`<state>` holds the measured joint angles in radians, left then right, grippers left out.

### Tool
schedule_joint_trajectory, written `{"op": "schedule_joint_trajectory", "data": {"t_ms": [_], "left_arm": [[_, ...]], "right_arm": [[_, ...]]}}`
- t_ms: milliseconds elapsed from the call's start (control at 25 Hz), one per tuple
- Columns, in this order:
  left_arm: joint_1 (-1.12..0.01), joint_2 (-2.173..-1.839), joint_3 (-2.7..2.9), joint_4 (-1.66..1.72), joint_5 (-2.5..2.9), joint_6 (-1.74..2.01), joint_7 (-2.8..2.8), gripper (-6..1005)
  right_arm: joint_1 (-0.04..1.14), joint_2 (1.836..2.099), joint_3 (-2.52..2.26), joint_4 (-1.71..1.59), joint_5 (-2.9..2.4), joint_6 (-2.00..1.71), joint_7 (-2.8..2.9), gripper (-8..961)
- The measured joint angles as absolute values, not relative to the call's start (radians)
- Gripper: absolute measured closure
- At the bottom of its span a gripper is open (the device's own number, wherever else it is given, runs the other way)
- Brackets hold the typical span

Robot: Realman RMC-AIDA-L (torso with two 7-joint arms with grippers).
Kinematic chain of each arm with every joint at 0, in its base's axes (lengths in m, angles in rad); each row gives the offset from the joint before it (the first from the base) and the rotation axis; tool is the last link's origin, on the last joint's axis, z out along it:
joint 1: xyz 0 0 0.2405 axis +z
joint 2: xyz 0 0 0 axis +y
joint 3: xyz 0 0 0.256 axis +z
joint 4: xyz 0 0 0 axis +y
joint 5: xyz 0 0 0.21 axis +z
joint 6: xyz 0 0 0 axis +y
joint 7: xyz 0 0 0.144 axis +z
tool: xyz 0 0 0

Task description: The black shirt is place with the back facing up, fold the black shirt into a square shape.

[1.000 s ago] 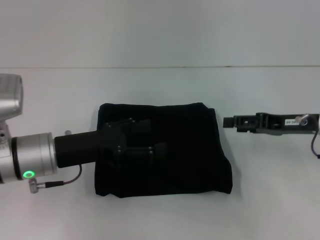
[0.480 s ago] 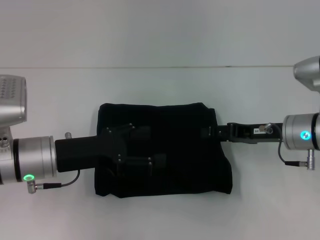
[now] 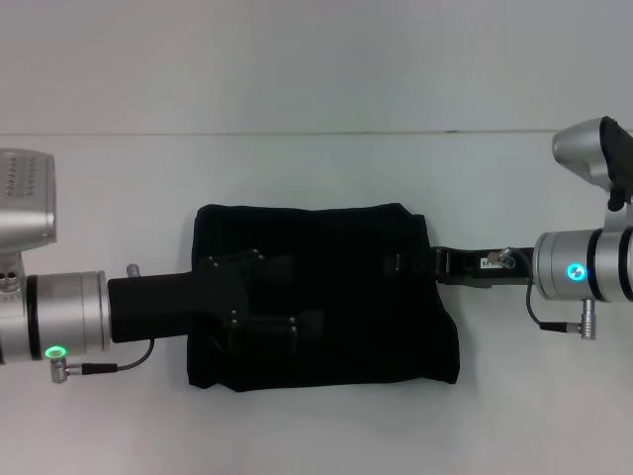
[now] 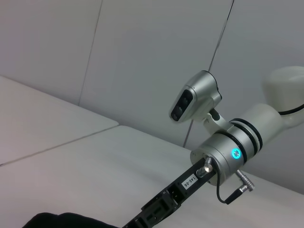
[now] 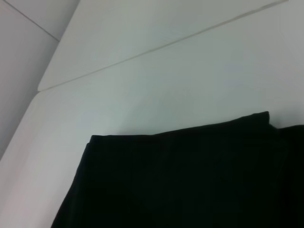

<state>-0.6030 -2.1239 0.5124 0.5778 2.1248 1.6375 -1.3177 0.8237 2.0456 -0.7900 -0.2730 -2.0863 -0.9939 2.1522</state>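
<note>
The left gripper (image 3: 282, 297) hovers above the left half of the black shirt (image 3: 346, 247), its dark fingers hard to separate from the dark cloth, but it is open and not pinching a layer. The right gripper (image 3: 410, 263) reaches in level from the right and sits at the shirt's right edge, about halfway along that side; here too the black tips merge with the fabric, and its state cannot be told.

The shirt rests in the middle of the white worktop (image 3: 316, 168), already folded into a compact, nearly rectangular pad, wider than deep, with the near right corner bulging out a little. No lettering shows on the shirt. The right wrist view shows the far edge of the cloth lying straight and flat on the worktop.

Judging from this, the fold is well advanced and the step in hand is the last squaring of the pad. To do it well, I would have the right gripper take all layers at the edge together, not just the top one, while the left gripper presses the cloth down so the pad does not slide. The bulging corner should be carried in evenly, keeping the far edge straight.
</note>
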Motion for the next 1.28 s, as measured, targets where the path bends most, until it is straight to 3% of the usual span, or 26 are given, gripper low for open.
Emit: {"op": "schedule_joint_trajectory", "data": {"t_ms": [560,880,1280], "left_arm": [[-0.603,-2.123,0.512,0.583,2.126,1.634,-1.318,51],[-0.600,-2.123,0.512,0.579,2.126,1.627,-1.318,50],[-0.597,-2.124,0.512,0.578,2.126,1.629,-1.326,50]], "right_arm": [[0.826,2.068,-0.789,-0.272,-2.082,-0.958,2.141,237],[0.825,2.074,-0.781,-0.277,-2.080,-0.952,2.122,445],[0.824,2.077,-0.777,-0.285,-2.040,-0.967,2.064,841]]}}
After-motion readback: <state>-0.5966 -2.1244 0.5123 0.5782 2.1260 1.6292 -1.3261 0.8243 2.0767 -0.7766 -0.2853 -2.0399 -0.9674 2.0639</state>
